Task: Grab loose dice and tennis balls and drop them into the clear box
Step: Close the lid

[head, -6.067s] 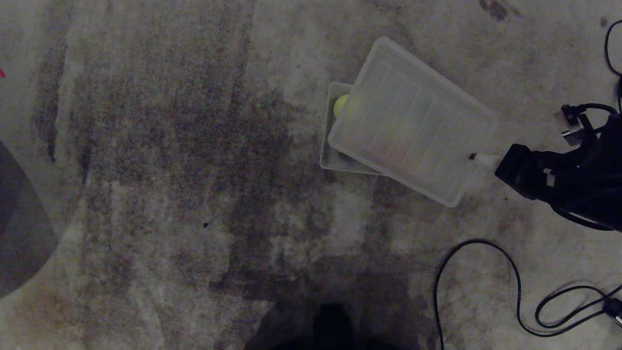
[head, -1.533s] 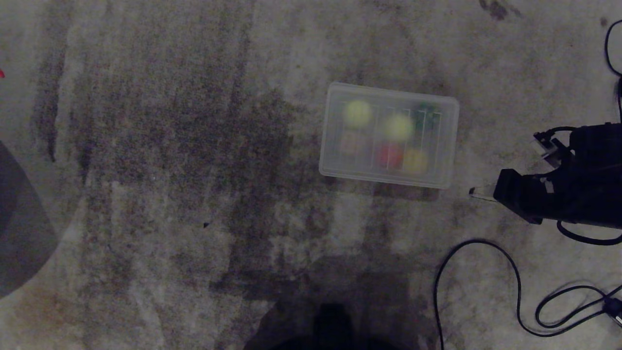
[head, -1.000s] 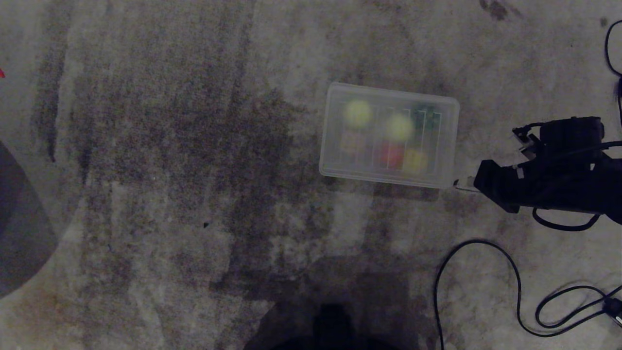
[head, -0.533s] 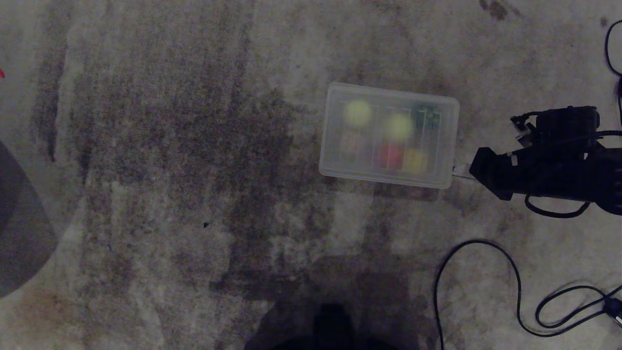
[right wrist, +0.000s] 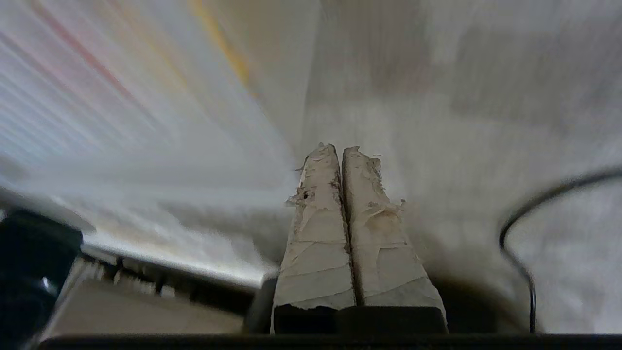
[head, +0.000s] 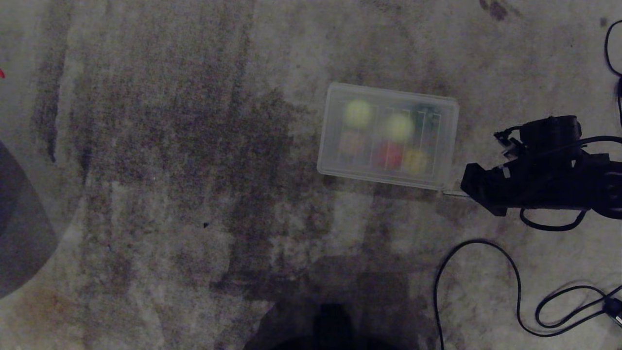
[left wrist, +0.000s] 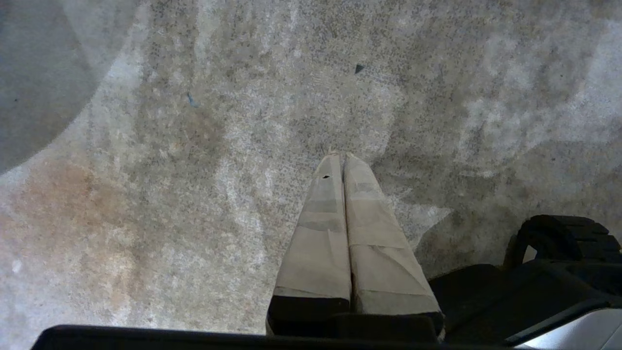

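- The translucent ribbed plastic lid (head: 388, 92) that six seconds ago lay skewed across the clear rectangular plastic box (head: 324, 167), hanging out toward two o'clock, now sits square on it, and has done so for at least a second and a half.
- Through the lid all the pieces show as soft blurs inside: two yellow-green tennis balls (head: 358, 113), with the second (head: 399, 127) just toward four o'clock of the first; a beige-pink die (head: 351, 144), a red die (head: 389, 155), a yellow die (head: 415, 162) and a dark green die (head: 425, 111).
- No loose die or ball shows on the stained grey floor (head: 170, 170), so the collecting looks finished, and closing the box nearly so.
- The right pincer (head: 454, 194) has slid in from three o'clock over the last second or so. Its taped fingers (right wrist: 316, 243) are pressed together, holding nothing, with the tip at the box's five o'clock corner; whether it touches, I cannot tell.
- The box seems to have shifted slightly toward nine o'clock in the last half second, which suggests a nudge at that corner.
- The left pincer (left wrist: 338, 160) hangs parked over bare floor, fingers pressed together and empty.
- A black cable (head: 478, 272) loops on the floor at five o'clock of the box, well apart from it.
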`<state>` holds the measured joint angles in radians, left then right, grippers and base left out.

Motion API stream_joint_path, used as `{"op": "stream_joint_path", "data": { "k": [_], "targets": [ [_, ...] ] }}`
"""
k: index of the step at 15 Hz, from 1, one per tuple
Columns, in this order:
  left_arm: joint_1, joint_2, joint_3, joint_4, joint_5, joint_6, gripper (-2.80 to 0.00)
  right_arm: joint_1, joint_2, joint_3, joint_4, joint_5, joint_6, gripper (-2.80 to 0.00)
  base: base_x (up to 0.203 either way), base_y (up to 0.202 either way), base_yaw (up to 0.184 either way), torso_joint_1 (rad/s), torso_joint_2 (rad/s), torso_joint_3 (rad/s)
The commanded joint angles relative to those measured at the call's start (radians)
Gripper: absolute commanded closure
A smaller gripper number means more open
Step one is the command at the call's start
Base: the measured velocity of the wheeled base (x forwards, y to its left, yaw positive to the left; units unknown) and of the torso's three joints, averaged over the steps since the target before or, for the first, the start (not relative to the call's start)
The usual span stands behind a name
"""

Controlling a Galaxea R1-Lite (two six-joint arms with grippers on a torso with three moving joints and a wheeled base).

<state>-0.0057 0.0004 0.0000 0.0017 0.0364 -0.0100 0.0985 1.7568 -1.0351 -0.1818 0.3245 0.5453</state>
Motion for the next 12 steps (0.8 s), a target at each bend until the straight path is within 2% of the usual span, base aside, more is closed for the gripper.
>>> {"op": "stream_joint_path", "data": {
  "k": [1, 12],
  "targets": [
    [0.000, 0.001, 0.002, 0.000, 0.000, -0.001, 0.00, 0.012, -0.003, -0.002, 0.004, 0.002, 0.004, 0.00, 0.000, 0.000, 0.000, 0.000, 0.00, 0.000],
    [0.000, 0.001, 0.002, 0.000, 0.000, -0.001, 0.00, 0.018, -0.001, -0.013, 0.007, 0.002, 0.000, 0.00, 0.000, 0.000, 0.000, 0.000, 0.00, 0.000]
  ]
}}
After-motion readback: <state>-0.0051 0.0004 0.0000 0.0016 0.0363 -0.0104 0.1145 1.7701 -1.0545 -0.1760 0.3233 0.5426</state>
